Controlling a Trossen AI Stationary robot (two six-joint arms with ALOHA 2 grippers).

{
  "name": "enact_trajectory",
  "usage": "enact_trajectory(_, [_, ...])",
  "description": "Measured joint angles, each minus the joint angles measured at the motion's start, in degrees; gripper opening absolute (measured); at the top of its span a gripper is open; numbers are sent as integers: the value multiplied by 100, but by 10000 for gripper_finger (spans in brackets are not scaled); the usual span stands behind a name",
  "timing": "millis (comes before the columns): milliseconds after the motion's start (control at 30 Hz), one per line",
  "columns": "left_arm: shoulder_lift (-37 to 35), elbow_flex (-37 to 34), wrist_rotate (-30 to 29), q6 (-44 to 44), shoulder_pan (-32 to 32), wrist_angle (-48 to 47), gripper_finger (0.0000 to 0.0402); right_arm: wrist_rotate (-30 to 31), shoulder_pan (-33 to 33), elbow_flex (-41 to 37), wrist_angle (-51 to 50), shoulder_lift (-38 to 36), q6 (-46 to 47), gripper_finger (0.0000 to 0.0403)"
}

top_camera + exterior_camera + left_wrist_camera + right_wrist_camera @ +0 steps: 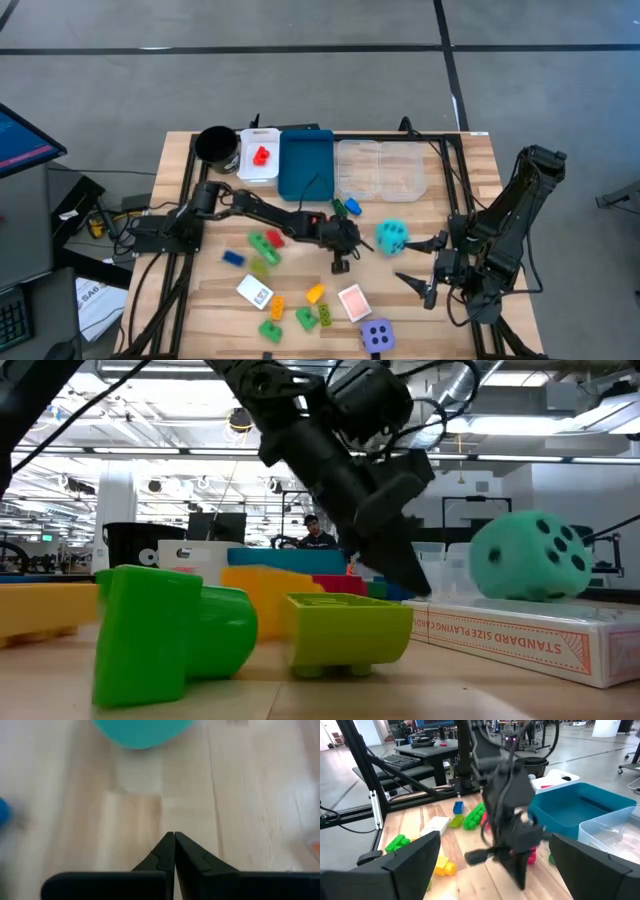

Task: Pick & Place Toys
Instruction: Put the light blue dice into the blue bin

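The clearest wording I can read sits on the white card box (pixel 545 645) lying on the table at the right in the low view, under the cyan die (pixel 528 557): its near edge carries red capitals, "STANDARD SIZE" and then "PLAYING CARDS". The die itself shows only black pips, no numerals. From above, a sheet of paper (pixel 97 300) lies on the floor to the left of the table with dark print on it, starting with a large "SA", but the other letters are too small for me to make out.
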Motion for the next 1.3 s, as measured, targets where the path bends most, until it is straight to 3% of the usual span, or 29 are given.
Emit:
enact_trajectory(367, [-1462,9,-116,1209,24,45,0,1,0,0,67,-1,26,368])
enact_trajectory(567, [-2378,-267,274,1687,-114,361,0,-11,32,0,75,0,90,368])
enact_trajectory(800, [-3860,-2191,423,1388,-217,1892,0,11,48,0,-119,103,631,368])
enact_trajectory(1067, [-5805,-4721,52,349,-210,3568,0,-33,-91,0,-1011,633,2498,368])
enact_trajectory(1300, [-6876,-5928,-45,0,-210,4448,0,-942,-610,-2,-1972,1203,4309,368])
